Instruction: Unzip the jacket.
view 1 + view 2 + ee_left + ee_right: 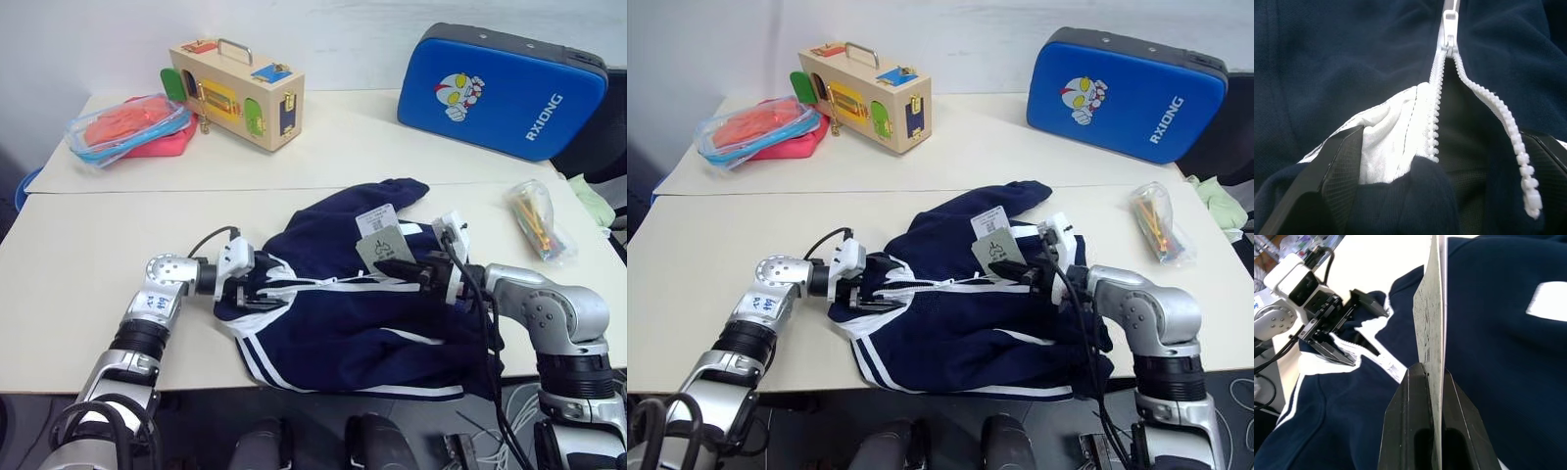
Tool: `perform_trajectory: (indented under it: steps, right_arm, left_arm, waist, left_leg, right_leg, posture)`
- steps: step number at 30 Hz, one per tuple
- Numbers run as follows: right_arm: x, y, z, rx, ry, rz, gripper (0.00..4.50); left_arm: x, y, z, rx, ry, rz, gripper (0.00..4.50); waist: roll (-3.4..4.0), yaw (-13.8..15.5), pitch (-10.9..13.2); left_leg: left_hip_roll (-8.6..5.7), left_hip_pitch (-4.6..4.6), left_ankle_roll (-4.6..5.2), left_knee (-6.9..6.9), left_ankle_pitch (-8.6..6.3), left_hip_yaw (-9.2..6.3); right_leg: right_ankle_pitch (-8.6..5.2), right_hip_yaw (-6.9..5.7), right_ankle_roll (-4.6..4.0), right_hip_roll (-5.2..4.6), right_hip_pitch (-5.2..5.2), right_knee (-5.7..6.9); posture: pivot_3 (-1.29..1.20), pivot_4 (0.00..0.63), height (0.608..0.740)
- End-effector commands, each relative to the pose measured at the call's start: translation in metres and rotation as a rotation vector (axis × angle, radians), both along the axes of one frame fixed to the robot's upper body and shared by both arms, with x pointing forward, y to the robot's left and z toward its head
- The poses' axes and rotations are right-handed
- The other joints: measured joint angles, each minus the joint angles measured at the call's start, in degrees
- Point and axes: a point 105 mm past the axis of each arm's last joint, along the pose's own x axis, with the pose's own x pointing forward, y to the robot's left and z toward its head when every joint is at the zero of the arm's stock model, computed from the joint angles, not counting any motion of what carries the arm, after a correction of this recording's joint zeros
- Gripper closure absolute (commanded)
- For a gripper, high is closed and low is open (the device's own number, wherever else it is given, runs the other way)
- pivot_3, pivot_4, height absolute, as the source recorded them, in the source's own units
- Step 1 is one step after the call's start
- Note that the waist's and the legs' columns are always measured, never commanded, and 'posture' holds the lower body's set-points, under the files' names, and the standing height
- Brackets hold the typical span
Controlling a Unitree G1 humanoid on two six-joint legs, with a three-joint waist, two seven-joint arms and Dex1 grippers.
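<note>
The jacket (362, 313) lies at the worktop's near edge, zipper line (328, 285) running left to right between my arms. My left gripper (257, 291), spread wide, straddles the parted collar end; my right gripper (404, 267) is clenched on the hang tag (382, 247). The slider (1449, 24) sits just past the left fingers, which are nearer.

Small navy blue fabric jacket (343, 313): matt, soft knit cloth; white moulded plastic zipper teeth (1436, 112). Grey-white paper hang tag (384, 247) on the jacket: thin, matt. Behind the jacket, pale wooden latch box (235, 93), unvarnished; blue padded case (502, 93), smooth, slight sheen.
</note>
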Motion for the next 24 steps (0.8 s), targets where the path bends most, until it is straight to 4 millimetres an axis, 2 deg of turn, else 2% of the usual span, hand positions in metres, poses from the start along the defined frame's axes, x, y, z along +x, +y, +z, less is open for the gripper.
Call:
perform_trajectory:
  steps: [1,6,9,12,13,17,24]
  right_arm:
    - [0.002,-0.029,0.018,0.005,-0.093,-0.091,4.49]
    - [-0.004,-0.083,0.02,-0.088,-0.153,-0.217,4.49]
    - [-0.004,-0.126,0.03,-0.124,-0.204,-0.344,4.49]
    - [-0.003,-0.177,0.034,-0.187,-0.245,-0.513,4.49]
    - [-0.003,-0.187,0.034,-0.203,-0.252,-0.543,4.49]
    - [-0.002,-0.22,0.031,-0.268,-0.262,-0.661,4.49]
    - [0.003,-0.252,0.027,-0.413,-0.319,-0.792,4.49]
  left_arm:
    - [-0.025,0.025,-0.058,0.139,0.231,0.065,0.0]
    - [-0.03,0.032,-0.061,0.143,0.238,0.084,0.0]
    - [-0.032,0.034,-0.063,0.146,0.245,0.087,0.0]
    - [-0.034,0.034,-0.063,0.146,0.246,0.085,0.0]
    - [-0.034,0.034,-0.064,0.147,0.246,0.084,0.0]
    - [-0.034,0.033,-0.064,0.15,0.237,0.083,0.0]
    - [-0.033,0.035,-0.063,0.16,0.228,0.083,0.0]
  waist:
    - [0.01,0.12,-0.01]
    - [0.09,0.04,-0.1]
    - [0.23,-0.24,-0.19]
    - [0.44,-0.22,-0.32]
    - [0.49,-0.18,-0.34]
    - [0.65,-0.32,-0.44]
    - [0.86,-0.32,-0.57]
  left_leg:
    - [0.03,0.04,0.0,0.03,-0.14,-0.03]
    - [0.02,0.05,0.01,0.02,-0.2,-0.04]
    - [0.07,0.14,-0.02,0.0,-0.21,0.01]
    - [0.09,0.18,-0.04,-0.01,-0.22,0.03]
    - [0.08,0.18,-0.04,-0.02,-0.22,0.05]
    - [0.1,0.21,-0.04,-0.02,-0.22,0.09]
    - [0.09,0.23,-0.04,-0.04,-0.22,0.14]
  right_leg:
    - [-0.01,-0.02,-0.01,0.0,0.07,-0.01]
    - [-0.01,-0.03,-0.01,-0.01,0.14,-0.02]
    - [-0.01,0.02,-0.01,0.04,0.16,-0.19]
    - [-0.01,0.03,-0.02,0.06,0.18,-0.2]
    - [-0.01,0.03,-0.02,0.04,0.17,-0.21]
    - [-0.02,0.06,-0.02,0.06,0.19,-0.22]
    - [-0.02,0.11,-0.01,0.04,0.18,-0.23]
  posture:
    - [0.0,0.15,0.74]
    - [0.0,0.15,0.74]
    - [0.0,0.15,0.74]
    - [0.0,0.15,0.74]
    - [0.0,0.15,0.74]
    - [0.0,0.15,0.74]
    - [0.0,0.15,0.74]
